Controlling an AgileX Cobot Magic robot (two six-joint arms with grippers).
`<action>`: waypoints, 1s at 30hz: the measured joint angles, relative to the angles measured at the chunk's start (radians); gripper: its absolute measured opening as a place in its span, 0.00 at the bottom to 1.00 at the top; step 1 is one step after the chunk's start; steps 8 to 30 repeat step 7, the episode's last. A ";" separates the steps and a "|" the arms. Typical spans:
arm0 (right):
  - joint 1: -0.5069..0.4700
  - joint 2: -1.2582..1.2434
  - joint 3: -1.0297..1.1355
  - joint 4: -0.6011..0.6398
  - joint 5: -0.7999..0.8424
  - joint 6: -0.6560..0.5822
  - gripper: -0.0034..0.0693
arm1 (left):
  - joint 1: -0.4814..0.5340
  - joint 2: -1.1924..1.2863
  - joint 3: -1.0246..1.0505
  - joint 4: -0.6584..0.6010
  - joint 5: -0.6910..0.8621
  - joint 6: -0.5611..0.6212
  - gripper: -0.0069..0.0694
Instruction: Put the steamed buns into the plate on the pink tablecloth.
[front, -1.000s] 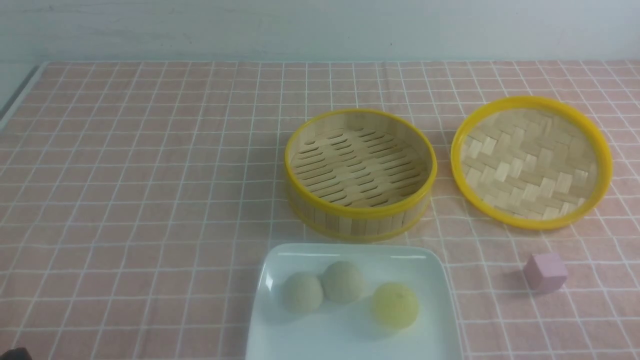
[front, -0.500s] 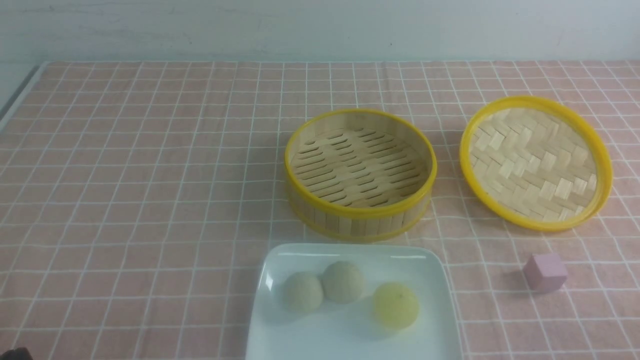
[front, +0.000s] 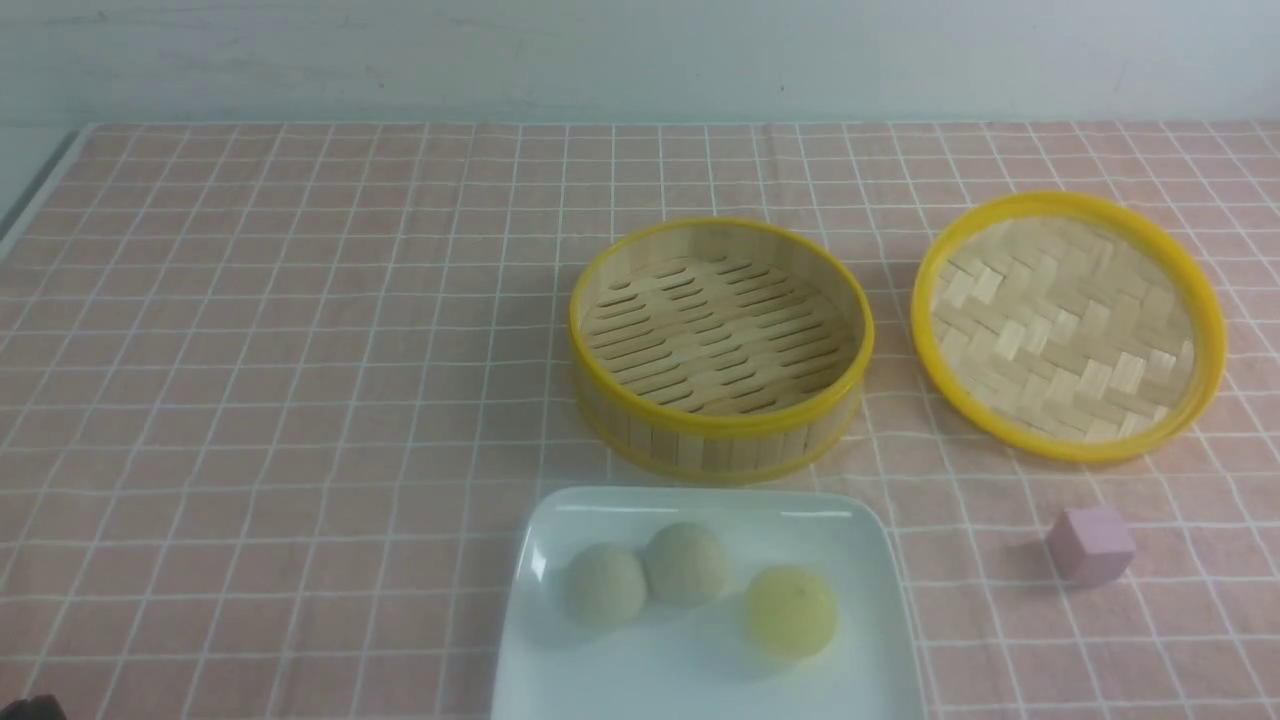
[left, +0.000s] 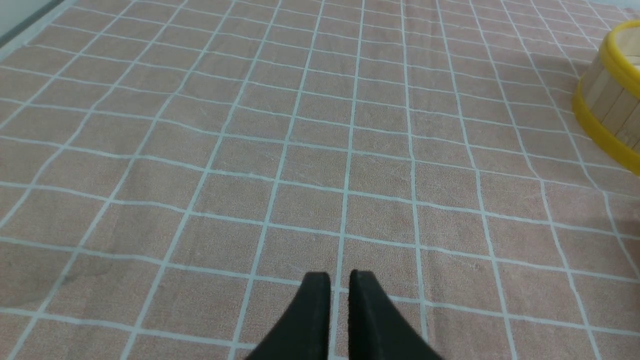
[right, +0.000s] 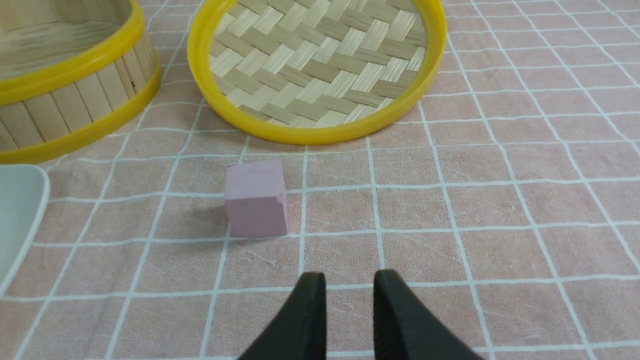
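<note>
Three steamed buns lie in the white square plate at the front middle of the pink tablecloth: two pale beige ones touch each other, and the yellow one lies apart to their right. My left gripper hangs over bare cloth, its jaws nearly together and empty. My right gripper hangs over bare cloth near the pink cube, its jaws a little apart and empty. A corner of the plate shows in the right wrist view. Only a dark bit of my left gripper shows in the front view, at the bottom left corner.
The yellow-rimmed bamboo steamer basket stands empty behind the plate. Its woven lid lies upside down to the right. The pink cube sits in front of the lid. The table's left edge shows at the far left.
The woven lid has rocked and shifted slightly on the cloth. The buns, the plate, the basket and the cube have not moved.
</note>
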 joint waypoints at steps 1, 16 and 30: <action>0.000 0.000 0.000 0.000 0.000 0.000 0.28 | 0.000 0.000 0.000 0.000 0.000 0.000 0.21; 0.000 0.000 0.000 0.000 0.000 0.000 0.29 | 0.000 0.000 0.000 0.000 0.000 0.000 0.22; 0.000 0.000 0.000 0.000 0.000 0.000 0.29 | 0.000 0.000 0.000 0.000 0.000 0.000 0.22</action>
